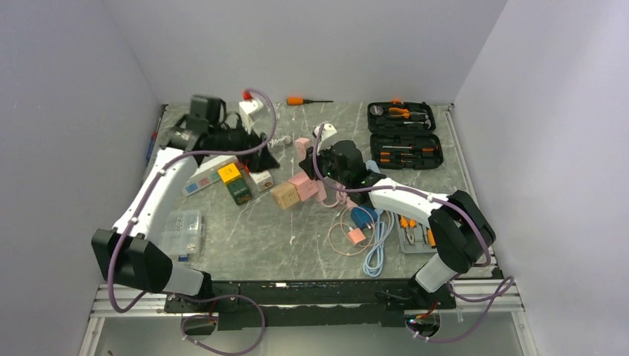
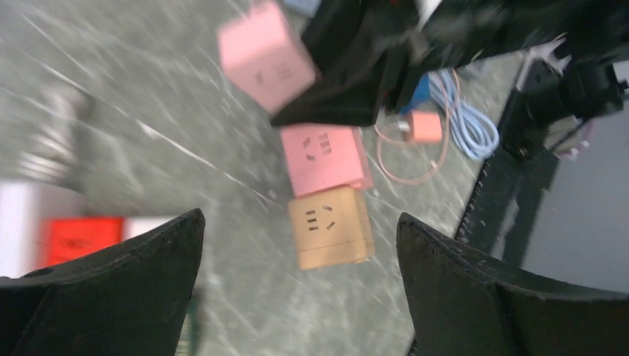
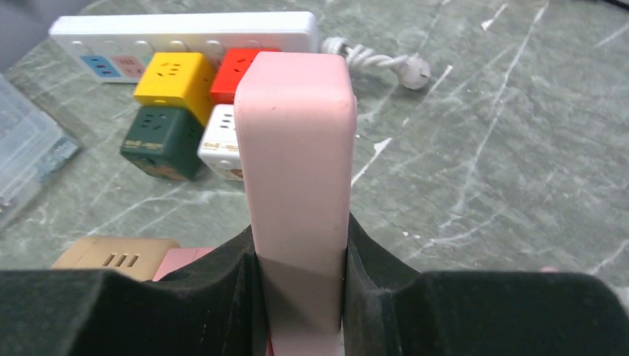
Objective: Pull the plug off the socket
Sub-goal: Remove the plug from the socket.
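My right gripper [image 1: 317,160] [image 3: 300,237] is shut on a pale pink socket block [image 1: 303,146] [image 3: 297,148] and holds it upright above the table. A white plug [image 3: 412,70] on a short grey cord lies on the marble beyond it, apart from the socket. In the top view that plug [image 1: 280,140] sits just past my left gripper [image 1: 265,152]. My left gripper [image 2: 300,219] is open wide with nothing between its fingers [image 2: 133,274]. Its view is blurred and looks down on a tan cube socket [image 2: 330,226].
A white power strip [image 3: 185,30] lies by yellow [image 3: 172,74], red, green [image 3: 159,141] and white cubes. Pink [image 1: 303,185] and tan [image 1: 284,195] cubes sit mid-table. There are also a tool case [image 1: 404,133], a screwdriver [image 1: 304,100], a clear box [image 1: 184,230] and coiled cables [image 1: 378,241].
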Tool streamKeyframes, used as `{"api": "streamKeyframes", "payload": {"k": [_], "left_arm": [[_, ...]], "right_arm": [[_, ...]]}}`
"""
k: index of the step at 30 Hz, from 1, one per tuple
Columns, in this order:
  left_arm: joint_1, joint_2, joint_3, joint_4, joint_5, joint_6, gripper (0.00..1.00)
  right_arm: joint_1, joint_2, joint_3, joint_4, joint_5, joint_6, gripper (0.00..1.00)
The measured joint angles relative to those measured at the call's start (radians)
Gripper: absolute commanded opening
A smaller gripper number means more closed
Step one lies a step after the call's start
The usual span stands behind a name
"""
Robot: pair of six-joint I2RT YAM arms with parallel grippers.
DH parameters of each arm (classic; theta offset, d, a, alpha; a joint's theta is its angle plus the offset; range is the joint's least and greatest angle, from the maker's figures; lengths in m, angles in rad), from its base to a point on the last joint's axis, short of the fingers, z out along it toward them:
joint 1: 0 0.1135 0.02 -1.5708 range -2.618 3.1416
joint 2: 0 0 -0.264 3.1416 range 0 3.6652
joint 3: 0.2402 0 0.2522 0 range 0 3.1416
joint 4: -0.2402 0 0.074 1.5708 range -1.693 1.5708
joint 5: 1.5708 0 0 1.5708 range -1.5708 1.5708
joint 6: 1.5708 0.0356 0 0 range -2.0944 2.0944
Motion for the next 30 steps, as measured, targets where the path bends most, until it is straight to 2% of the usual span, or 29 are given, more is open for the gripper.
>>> {"api": "streamKeyframes", "payload": {"k": [2, 5, 10, 18, 30], "left_arm": [[-0.017, -0.005, -0.146, 0.043, 0.017, -0.042, 0.99], [-0.057, 0.022, -0.240, 0.060, 0.031, -0.080, 1.00], [-0.112, 0.031, -0.246, 0.116, 0.057, -0.133, 0.99], [-0.138, 0.032, -0.270, 0.203, 0.082, -0.221, 1.00], [-0.197, 0.034, -0.316, 0.200, -0.093, -0.231, 0.99]], "right_arm": [[0.022, -0.013, 0.006, -0.002, 0.010, -0.006, 0.00], [0.050, -0.034, 0.007, -0.003, 0.025, -0.016, 0.00], [0.069, -0.042, 0.013, -0.006, 0.034, -0.026, 0.00], [0.078, -0.042, 0.013, -0.007, 0.056, -0.034, 0.00], [0.093, -0.049, 0.013, -0.005, 0.097, -0.030, 0.00]]}}
